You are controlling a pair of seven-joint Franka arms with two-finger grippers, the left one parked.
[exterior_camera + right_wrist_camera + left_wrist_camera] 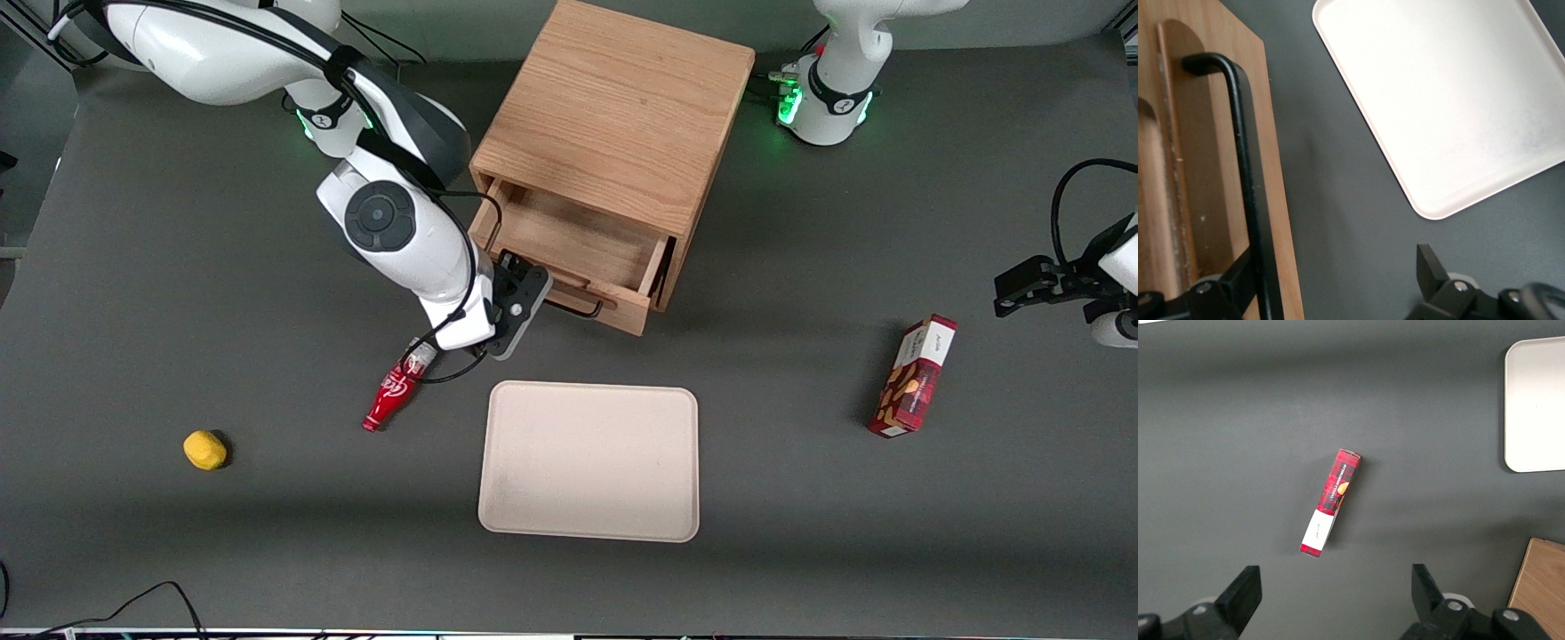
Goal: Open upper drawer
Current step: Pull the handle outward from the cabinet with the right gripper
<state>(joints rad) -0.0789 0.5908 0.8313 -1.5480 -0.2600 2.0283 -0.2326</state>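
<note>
The oak cabinet (pixel 613 133) stands mid-table with its upper drawer (pixel 573 253) pulled well out toward the front camera, above the cream tray (pixel 590 462). My gripper (pixel 524 298) sits at the drawer's black wire handle (pixel 1248 180), fingers (pixel 1431 273) spread wide, one on each side of the bar.

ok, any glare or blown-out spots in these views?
Right wrist view: tray nearly blown out white; hand at the upper drawer handle, evenly lit. Front view: soft shadow on the table beside the cabinet, no glare. Left wrist view: even light.
</note>
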